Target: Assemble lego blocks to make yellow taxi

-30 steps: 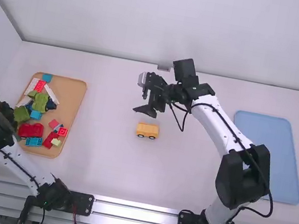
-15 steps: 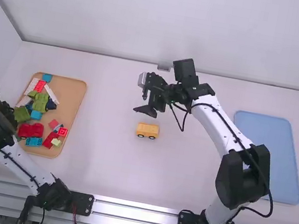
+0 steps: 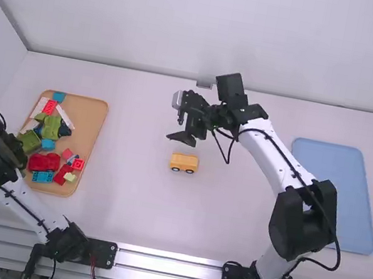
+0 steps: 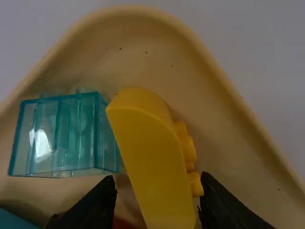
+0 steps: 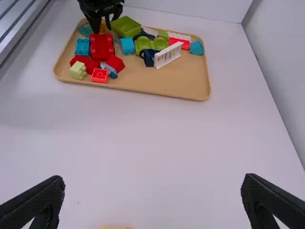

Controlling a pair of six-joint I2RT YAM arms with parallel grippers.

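My left gripper (image 3: 10, 145) is low over the near left part of the wooden tray (image 3: 95, 123). In the left wrist view, the open left gripper (image 4: 159, 183) has a finger on each side of a yellow curved block (image 4: 152, 157), with a gap on one side. That block lies studs sideways near the tray's corner, beside a clear teal block (image 4: 66, 133). A yellow wheeled block (image 3: 184, 161) stands mid-table. Just beyond and above it hangs my right gripper (image 3: 185, 138); in the right wrist view, the right gripper (image 5: 154, 180) is wide open and empty.
Red (image 5: 101, 46), blue (image 5: 82, 47), green (image 5: 126, 26) and white pieces (image 5: 167, 55) crowd the tray around the left gripper. A raised rim (image 4: 219, 76) surrounds it. A blue flat tray (image 3: 336, 195) lies at the table's right.
My left gripper and wrist have shifted slightly at the tray, and the green and red pieces beside it have moved a little. The right arm has stayed still.
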